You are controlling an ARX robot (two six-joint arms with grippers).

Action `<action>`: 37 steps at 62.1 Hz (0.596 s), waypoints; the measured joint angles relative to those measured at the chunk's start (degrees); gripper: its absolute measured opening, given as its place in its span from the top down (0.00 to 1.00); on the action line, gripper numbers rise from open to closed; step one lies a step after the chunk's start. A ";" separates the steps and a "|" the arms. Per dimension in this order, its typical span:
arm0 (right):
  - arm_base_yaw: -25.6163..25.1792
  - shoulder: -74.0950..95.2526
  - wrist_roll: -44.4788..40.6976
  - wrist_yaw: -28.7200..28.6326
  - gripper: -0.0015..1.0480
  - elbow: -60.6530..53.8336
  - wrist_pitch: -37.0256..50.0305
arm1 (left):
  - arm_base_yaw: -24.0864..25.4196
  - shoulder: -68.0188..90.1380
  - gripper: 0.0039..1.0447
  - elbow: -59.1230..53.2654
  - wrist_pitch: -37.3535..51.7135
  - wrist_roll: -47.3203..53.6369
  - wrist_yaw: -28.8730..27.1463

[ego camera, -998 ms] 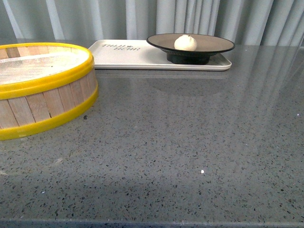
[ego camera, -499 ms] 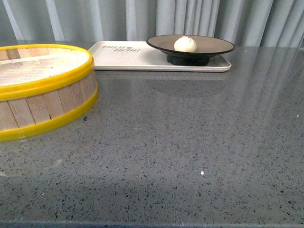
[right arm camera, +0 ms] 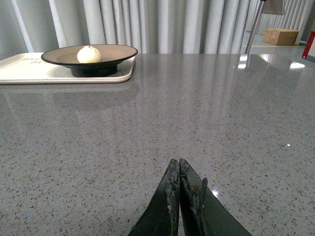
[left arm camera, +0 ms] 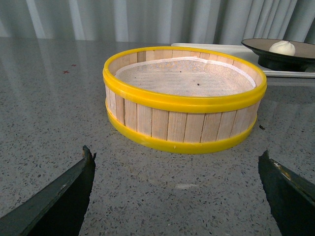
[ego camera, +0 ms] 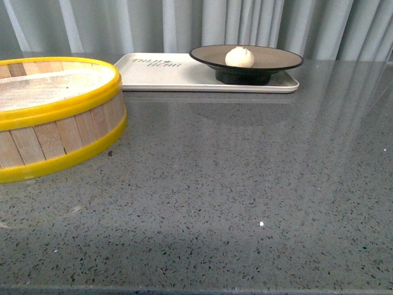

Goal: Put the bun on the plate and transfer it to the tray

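The white pleated bun (ego camera: 239, 56) sits in the tan plate with a black rim (ego camera: 276, 57). The plate stands on the right end of the cream-white tray (ego camera: 166, 75) at the far side of the table. All three also show in the right wrist view: bun (right arm camera: 89, 54), plate (right arm camera: 118, 51), tray (right arm camera: 29, 71). My left gripper (left arm camera: 177, 157) is open and empty, low over the table in front of the steamer basket. My right gripper (right arm camera: 178, 162) is shut and empty, over bare table well short of the tray. Neither arm shows in the front view.
A yellow-rimmed wooden steamer basket (ego camera: 55, 117) with a white liner stands at the left of the grey speckled table (ego camera: 245, 184); it also shows in the left wrist view (left arm camera: 184, 98). Grey curtains hang behind the table. A cardboard box (right arm camera: 280, 35) lies far off.
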 joint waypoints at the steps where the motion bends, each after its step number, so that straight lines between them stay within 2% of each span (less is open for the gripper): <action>1: 0.00 -0.26 0.00 0.00 0.98 0.00 -0.24 | 0.00 0.00 0.06 0.00 0.00 0.00 0.00; 3: 0.00 -0.59 0.00 0.00 0.98 0.00 -0.59 | 0.00 0.00 0.06 0.00 0.00 0.00 0.00; 10: 0.00 -7.74 -0.02 0.00 0.98 0.02 -9.81 | 0.00 0.00 0.06 0.00 0.00 0.00 -0.02; 37: 0.00 -10.27 -0.02 0.00 0.98 0.02 -10.62 | 0.00 -0.02 0.06 0.00 0.00 0.00 0.00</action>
